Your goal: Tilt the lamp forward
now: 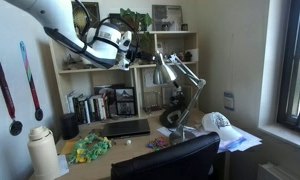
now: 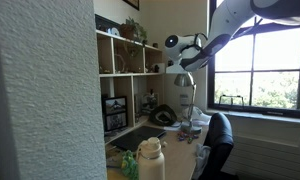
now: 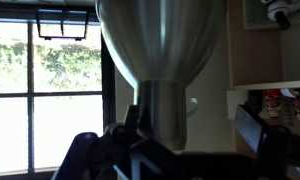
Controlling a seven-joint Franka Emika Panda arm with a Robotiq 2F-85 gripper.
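Lamp (image 3: 160, 50) neck sits between parted fingers (image 3: 80, 155), apparently untouched, its lower end lost in shadow.

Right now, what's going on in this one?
The robot arm holds its gripper at the silver desk lamp, which stands in front of the bookshelf. In the wrist view the lamp's shiny shade fills the frame and its neck sits between the spread fingers. A gap shows on one side, so it does not look gripped yet. The forward tilt seems not yet begun.
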